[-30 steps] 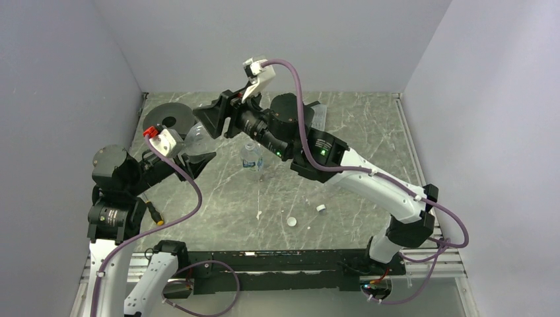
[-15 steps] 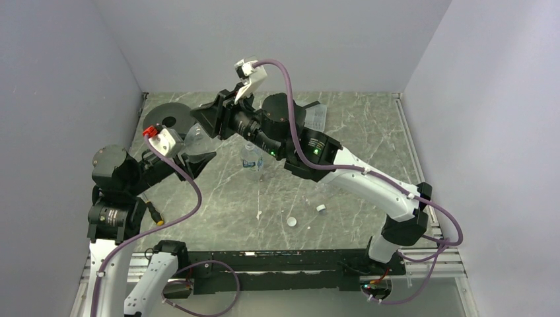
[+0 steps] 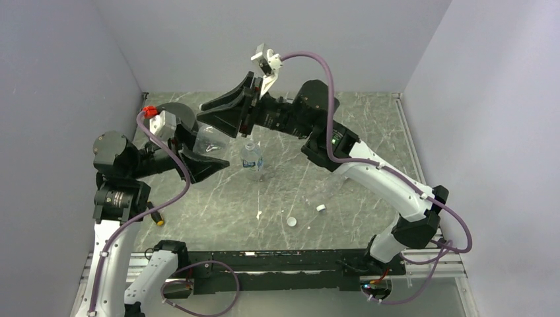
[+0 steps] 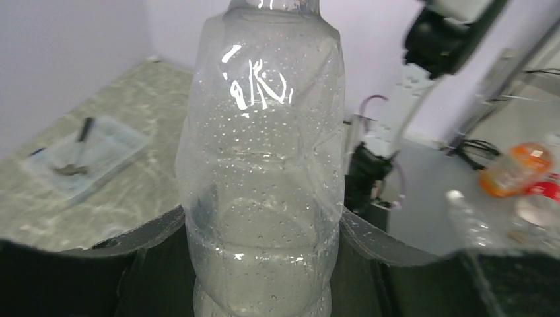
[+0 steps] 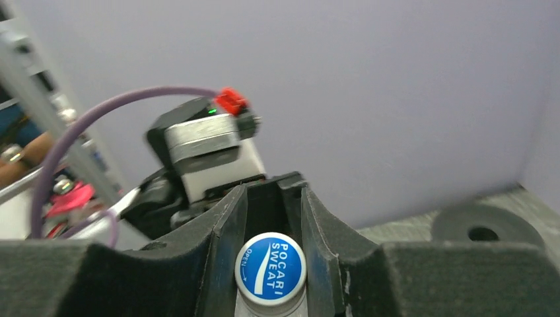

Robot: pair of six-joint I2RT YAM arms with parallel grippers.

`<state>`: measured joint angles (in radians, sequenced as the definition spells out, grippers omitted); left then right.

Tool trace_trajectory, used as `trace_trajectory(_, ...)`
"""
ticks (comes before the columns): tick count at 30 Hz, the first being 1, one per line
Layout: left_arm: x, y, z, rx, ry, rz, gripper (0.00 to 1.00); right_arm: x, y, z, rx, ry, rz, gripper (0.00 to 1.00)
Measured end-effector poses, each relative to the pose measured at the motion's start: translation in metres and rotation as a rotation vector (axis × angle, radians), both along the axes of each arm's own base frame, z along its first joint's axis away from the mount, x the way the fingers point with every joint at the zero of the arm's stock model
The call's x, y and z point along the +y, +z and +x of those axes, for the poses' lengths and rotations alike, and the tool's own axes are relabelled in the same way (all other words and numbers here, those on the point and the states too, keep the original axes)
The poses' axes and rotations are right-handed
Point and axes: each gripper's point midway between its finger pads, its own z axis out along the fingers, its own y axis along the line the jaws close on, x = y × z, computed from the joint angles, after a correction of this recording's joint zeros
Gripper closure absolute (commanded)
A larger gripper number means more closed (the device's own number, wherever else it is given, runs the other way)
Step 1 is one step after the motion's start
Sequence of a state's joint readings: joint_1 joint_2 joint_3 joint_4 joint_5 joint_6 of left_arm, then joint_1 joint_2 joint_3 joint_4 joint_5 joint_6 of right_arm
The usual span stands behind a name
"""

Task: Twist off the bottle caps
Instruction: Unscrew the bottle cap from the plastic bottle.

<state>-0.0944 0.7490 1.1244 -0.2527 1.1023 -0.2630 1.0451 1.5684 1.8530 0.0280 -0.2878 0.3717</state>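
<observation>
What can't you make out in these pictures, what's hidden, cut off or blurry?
Left wrist view: the clear bottle loses its neck at the top edge; no cap shows.
Right wrist view: the right pincer grips the blue cap; threads and bottle below are cut off by the bottom edge.
Left wrist view: contents of the clear tray are too blurred to name.
Top view: the loose caps are too small to tell which way up.
</observation>
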Motion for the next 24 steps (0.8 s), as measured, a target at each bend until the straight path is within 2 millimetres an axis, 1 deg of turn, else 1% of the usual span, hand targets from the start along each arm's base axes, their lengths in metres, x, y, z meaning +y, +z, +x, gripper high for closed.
trace_trajectory(2, -0.005, 0.006, -0.010, 0.024, -0.075, -0.022, 1.00, -0.005, 0.007, -0.014, -0.049, 0.111, 0.015, 1.00)
trace_trajectory(5, -0.009, 0.011, -0.028, 0.053, -0.174, -0.031, 1.00, -0.010, 0.011, -0.036, -0.114, 0.249, 0.023, 1.00)
trace_trajectory(8, -0.011, 0.014, -0.040, 0.063, -0.229, -0.032, 1.00, -0.014, 0.015, -0.056, -0.179, 0.361, 0.044, 1.00)
trace_trajectory(11, -0.011, 0.017, -0.050, 0.065, -0.270, -0.029, 1.00, -0.018, 0.016, -0.070, -0.227, 0.436, 0.052, 1.00)
trace_trajectory(13, -0.011, 0.016, -0.053, 0.067, -0.285, -0.025, 1.00, -0.020, 0.015, -0.075, -0.247, 0.467, 0.044, 1.00)
trace_trajectory(14, -0.011, 0.016, -0.053, 0.066, -0.286, -0.024, 1.00, -0.020, 0.015, -0.075, -0.253, 0.472, 0.040, 0.91)
trace_trajectory(15, -0.011, 0.016, -0.053, 0.067, -0.283, -0.023, 1.00, -0.020, 0.015, -0.074, -0.252, 0.468, 0.034, 0.78)
trace_trajectory(16, -0.011, 0.015, -0.052, 0.066, -0.279, -0.021, 1.00, -0.019, 0.014, -0.072, -0.248, 0.457, 0.028, 0.59)
trace_trajectory(17, -0.011, 0.014, -0.051, 0.064, -0.270, -0.019, 1.00, -0.018, 0.013, -0.068, -0.239, 0.436, 0.022, 0.37)
trace_trajectory(19, -0.010, 0.013, -0.044, 0.050, -0.221, -0.018, 1.00, -0.015, 0.012, -0.055, -0.193, 0.346, 0.015, 0.17)
trace_trajectory(20, -0.009, 0.013, -0.039, 0.037, -0.186, -0.017, 1.00, -0.016, 0.012, -0.045, -0.166, 0.275, 0.015, 0.11)
trace_trajectory(21, -0.006, 0.013, -0.033, 0.022, -0.144, -0.015, 1.00, -0.017, 0.012, -0.035, -0.144, 0.197, 0.019, 0.07)
trace_trajectory(23, -0.003, 0.013, -0.025, -0.016, -0.078, -0.002, 1.00, -0.026, 0.012, -0.018, -0.111, 0.048, 0.026, 0.04)
trace_trajectory(24, 0.000, 0.012, -0.020, -0.042, -0.037, 0.008, 1.00, -0.030, 0.014, -0.014, -0.102, -0.016, 0.029, 0.02)
